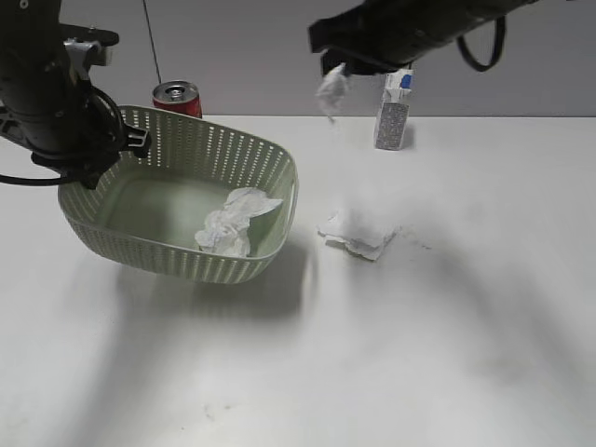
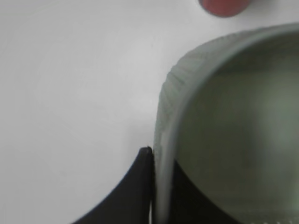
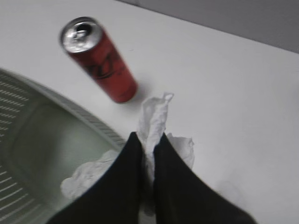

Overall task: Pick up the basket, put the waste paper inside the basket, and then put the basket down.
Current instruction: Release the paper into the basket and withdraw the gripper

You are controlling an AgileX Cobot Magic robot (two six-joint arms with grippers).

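The pale sage-green basket (image 1: 237, 154) hangs tilted above the table at the left. My left gripper (image 1: 98, 154) is shut on its left rim (image 2: 161, 140). One crumpled white wad (image 1: 233, 223) lies inside the basket. My right gripper (image 1: 340, 70) is high up, to the right of the basket, shut on a white paper wad (image 1: 331, 90); in the right wrist view this wad (image 3: 154, 121) sticks out between the fingers (image 3: 148, 140). Another wad (image 1: 358, 233) lies on the table right of the basket. The basket also shows in the right wrist view (image 3: 51, 140).
A red drink can (image 1: 177, 97) stands behind the basket; it also shows in the right wrist view (image 3: 98, 58). A small white-and-blue carton (image 1: 394, 112) stands upright at the back right. The table (image 1: 447, 326) is white.
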